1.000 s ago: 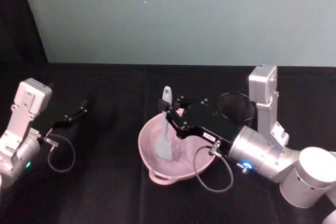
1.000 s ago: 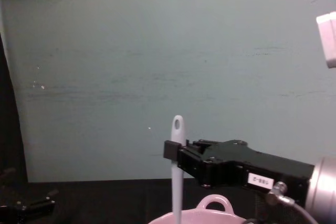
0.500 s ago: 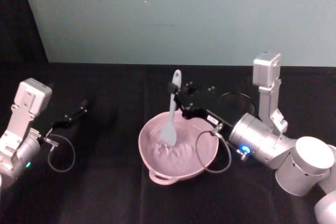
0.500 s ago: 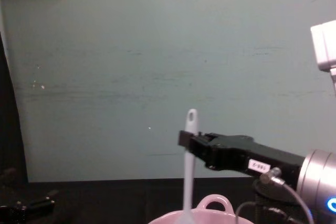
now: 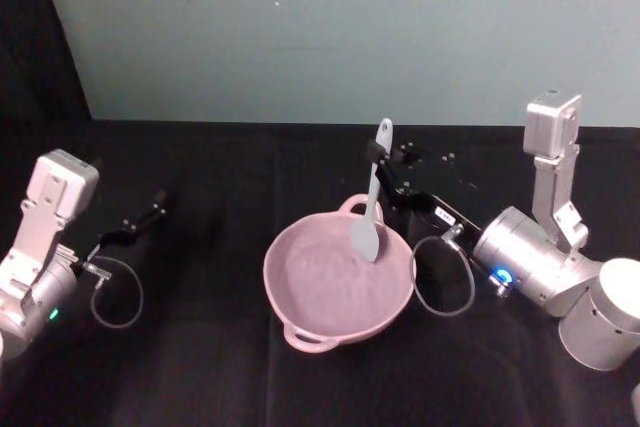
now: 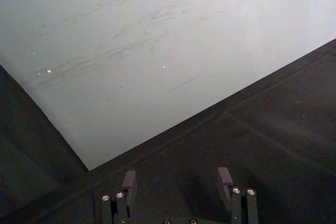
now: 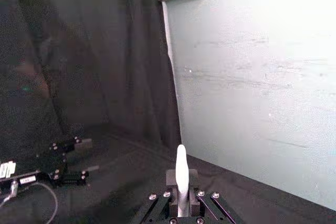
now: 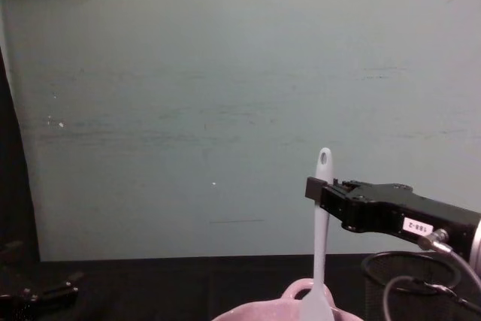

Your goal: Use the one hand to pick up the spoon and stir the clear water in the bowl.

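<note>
The right gripper (image 5: 376, 152) (image 8: 312, 186) reaches in from the desk's (image 5: 200, 347) right edge, its jaws pinching the spoon (image 5: 372, 202) (image 8: 321, 223) high on the handle, just below the hole at its end. The spoon hangs nearly upright, with its flat head down inside the pink bowl (image 5: 268, 272) (image 8: 301, 291), close to the far right part of the rim. Whether the head touches the water cannot be told. The bowl sits about mid-desk, its loop handles at front and back. A black mesh cup (image 8: 409, 283) stands under the gripper, just right of the bowl. The left gripper (image 5: 155, 209) (image 6: 176, 177) is parked near the left edge, jaws spread.
</note>
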Controlling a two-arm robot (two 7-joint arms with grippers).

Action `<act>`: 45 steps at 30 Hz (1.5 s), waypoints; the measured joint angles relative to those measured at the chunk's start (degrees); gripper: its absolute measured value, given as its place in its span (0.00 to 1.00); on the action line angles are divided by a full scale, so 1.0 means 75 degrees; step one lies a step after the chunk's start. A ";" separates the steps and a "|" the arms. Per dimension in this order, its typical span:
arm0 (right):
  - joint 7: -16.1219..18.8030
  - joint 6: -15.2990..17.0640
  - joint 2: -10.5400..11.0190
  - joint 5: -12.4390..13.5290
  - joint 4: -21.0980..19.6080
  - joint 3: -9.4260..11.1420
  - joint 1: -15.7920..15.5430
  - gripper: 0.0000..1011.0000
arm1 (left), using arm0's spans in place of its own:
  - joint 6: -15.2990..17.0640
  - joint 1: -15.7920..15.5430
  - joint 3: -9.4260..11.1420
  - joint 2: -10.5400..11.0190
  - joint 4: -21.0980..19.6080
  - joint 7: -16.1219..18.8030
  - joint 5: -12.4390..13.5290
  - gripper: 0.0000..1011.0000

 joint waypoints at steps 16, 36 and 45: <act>0.0203 0.0315 0.0380 -0.0837 -0.1047 -0.0531 -0.0395 0.12 | 0.0000 0.0000 0.0001 0.0000 0.0000 0.0000 0.0000 0.99; 0.0433 0.0331 -0.0325 0.0014 -0.0234 -0.0541 -0.0042 0.12 | 0.0000 0.0000 0.0000 0.0001 0.0000 0.0000 0.0000 0.99; 0.0144 0.0171 -0.0386 0.0359 0.0350 -0.0071 0.0113 0.12 | 0.0000 0.0000 0.0000 0.0000 0.0000 0.0000 0.0000 0.99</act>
